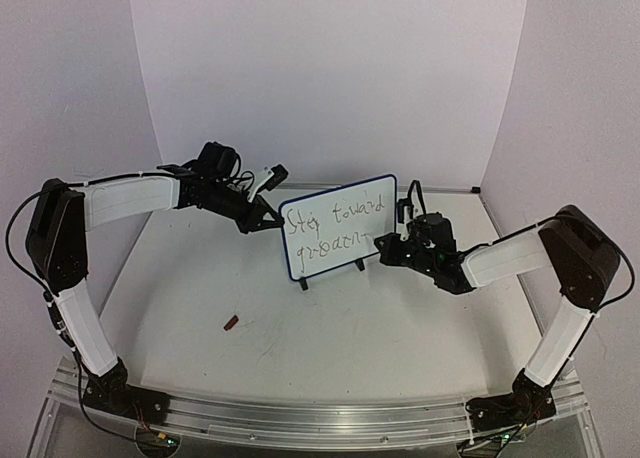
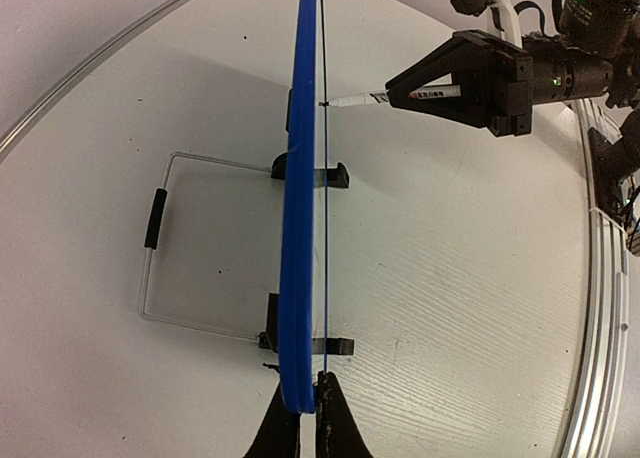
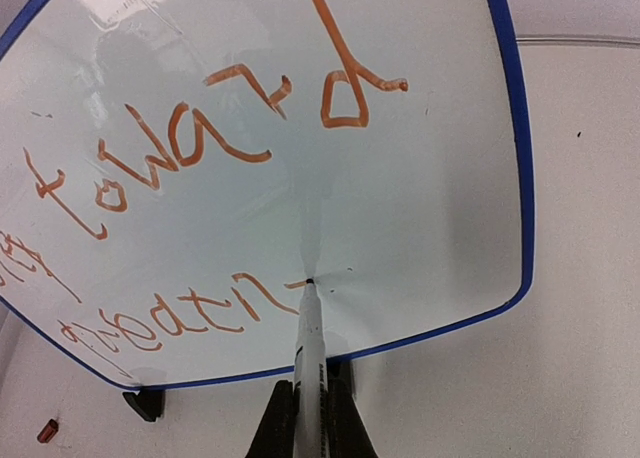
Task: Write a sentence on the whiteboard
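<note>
Whiteboard [image 3: 430, 208], small, white and rectangular with rounded corners and a blue frame, stands upright on two black feet [image 2: 335, 175] in the middle of the white surface [image 1: 400, 328]. The left hand [image 2: 305, 423] is clamped on its side edge. The right hand [image 3: 310, 423] grips a slim white marker [image 3: 310, 338], whose tip touches the board at the end of the lower line of the orange-brown cursive sentence [image 3: 185, 143]. A small reddish-brown object [image 1: 232, 324] lies on the surface nearby.

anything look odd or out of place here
A small reddish-brown object lies loose on the table, in front and left of the whiteboard, apart from everything else; possibly a cap. Nothing else stands out.
</note>
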### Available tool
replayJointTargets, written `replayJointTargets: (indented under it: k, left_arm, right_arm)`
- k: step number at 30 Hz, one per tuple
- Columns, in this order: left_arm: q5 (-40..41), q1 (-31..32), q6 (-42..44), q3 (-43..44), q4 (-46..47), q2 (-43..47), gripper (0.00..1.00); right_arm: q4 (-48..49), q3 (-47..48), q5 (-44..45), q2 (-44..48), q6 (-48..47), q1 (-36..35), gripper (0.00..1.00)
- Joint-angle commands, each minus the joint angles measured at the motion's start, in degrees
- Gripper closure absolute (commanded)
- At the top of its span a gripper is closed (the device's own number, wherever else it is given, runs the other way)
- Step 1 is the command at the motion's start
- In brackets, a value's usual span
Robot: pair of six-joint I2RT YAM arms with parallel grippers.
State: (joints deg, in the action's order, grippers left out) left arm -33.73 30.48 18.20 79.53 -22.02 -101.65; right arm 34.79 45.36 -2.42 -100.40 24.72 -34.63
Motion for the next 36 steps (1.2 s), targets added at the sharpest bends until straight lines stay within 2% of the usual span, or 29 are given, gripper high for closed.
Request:
replayJointTargets:
  k: [1, 20, 36]
  left_arm:
    - [4.6, 0.3, 2.9, -0.1, -5.7, -2.3, 1.00]
    - [4.6, 0.3, 2.9, -0.1, -5.7, -2.4, 1.00]
    - [4.6, 0.3, 3.0, -0.1, -5.7, -2.4, 1.00]
  right_arm:
    - [1.3, 1.2, 0.2, 2.5, -0.8, 0.5, 1.00]
    - [1.8, 1.9, -3.9, 0.5, -0.9, 0.5, 1.00]
    - [2.1, 0.3, -1.8, -2.3, 0.6, 0.5, 1.00]
